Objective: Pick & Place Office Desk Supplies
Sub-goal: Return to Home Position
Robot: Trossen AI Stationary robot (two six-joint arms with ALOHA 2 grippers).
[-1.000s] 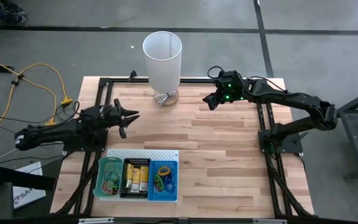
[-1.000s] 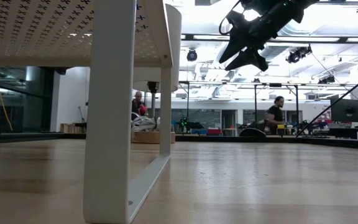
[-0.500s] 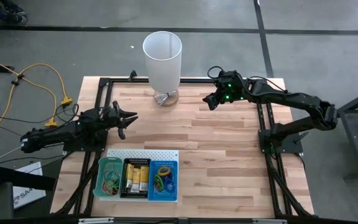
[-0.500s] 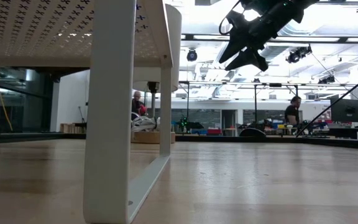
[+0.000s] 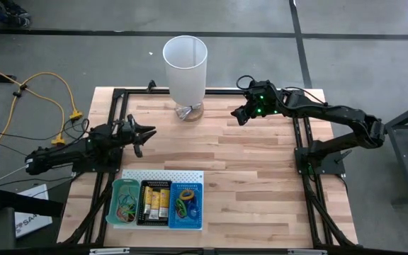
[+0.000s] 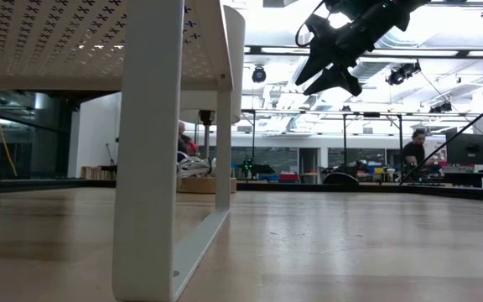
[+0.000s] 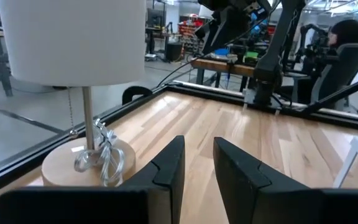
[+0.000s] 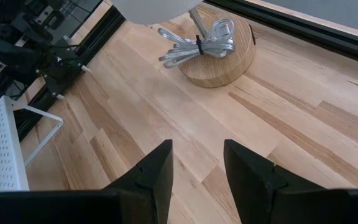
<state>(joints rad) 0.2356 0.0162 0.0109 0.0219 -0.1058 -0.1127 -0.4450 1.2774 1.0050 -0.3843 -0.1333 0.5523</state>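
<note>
The desk supplies lie in three small trays on the white perforated board point(image 5: 163, 174) near the table's near edge. A green tray point(image 5: 125, 200) holds coloured loops and thin bands, a black tray point(image 5: 156, 202) holds yellow-orange packets, and a blue tray point(image 5: 186, 205) holds more loops. My left gripper point(image 5: 147, 134) point(image 7: 199, 148) hovers open over the table's left part, just beyond the board. My right gripper point(image 5: 236, 116) point(image 8: 197, 152) point(image 6: 325, 77) is open and high above the far right part of the table. Neither touches anything.
A tall white cylinder lamp point(image 5: 185, 65) stands at the far edge on a round wooden base point(image 8: 219, 55) with a bundled grey cord point(image 8: 197, 41). The board's white leg point(image 6: 145, 159) fills the low view's left. Bare wood point(image 5: 253, 177) spreads across the middle and right. A person moves in the room behind.
My left arm has shifted its rear links a little, while its gripper stays nearly in place and open. My right arm has kept still. In the room behind the table a person has walked toward the right.
</note>
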